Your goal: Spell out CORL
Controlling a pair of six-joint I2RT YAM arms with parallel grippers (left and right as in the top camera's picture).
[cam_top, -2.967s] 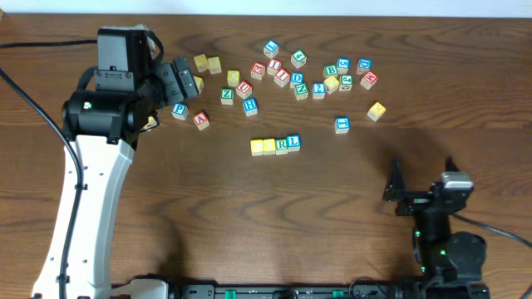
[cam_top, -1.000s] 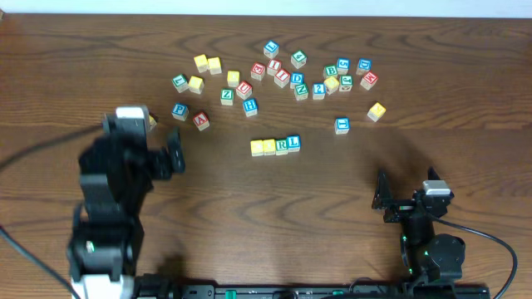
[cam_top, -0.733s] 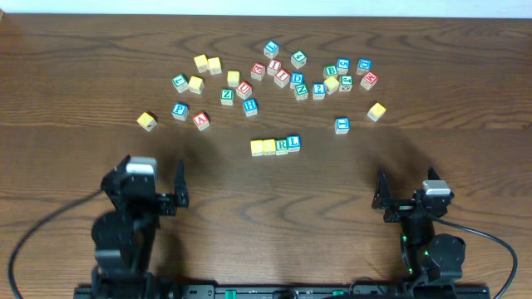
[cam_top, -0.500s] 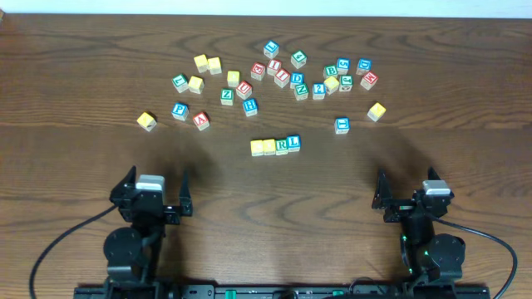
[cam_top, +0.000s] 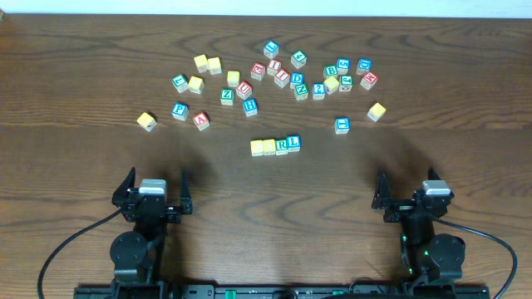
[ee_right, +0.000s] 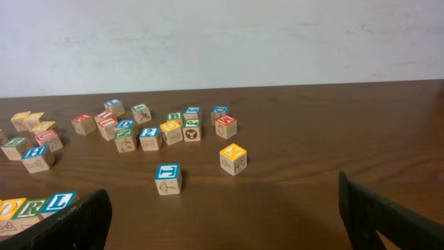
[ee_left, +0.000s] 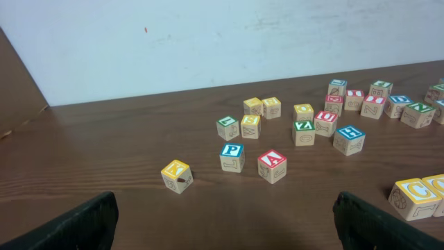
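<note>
Four cubes stand touching in a row at mid table: a yellow-topped cube (cam_top: 257,147), a second yellow-topped cube (cam_top: 268,146), the green "R" cube (cam_top: 282,144) and the blue "L" cube (cam_top: 293,142). The right wrist view shows O (ee_right: 10,208), R (ee_right: 31,206) and L (ee_right: 59,201) at its lower left. The left wrist view shows the row's yellow end (ee_left: 413,196) at its right edge. My left gripper (cam_top: 154,187) (ee_left: 223,226) is open and empty near the front edge. My right gripper (cam_top: 411,195) (ee_right: 225,215) is open and empty at front right.
Several loose letter cubes (cam_top: 291,75) lie scattered across the back of the table. A lone yellow cube (cam_top: 147,121) (ee_left: 176,175) sits at left. A blue-topped cube (cam_top: 342,124) (ee_right: 168,178) and a yellow cube (cam_top: 376,110) (ee_right: 234,158) sit right of the row.
My left arm has drawn back from the far-left cubes to the front edge, uncovering the lone yellow cube. The right arm settled slightly lower. The row of four has not moved.
</note>
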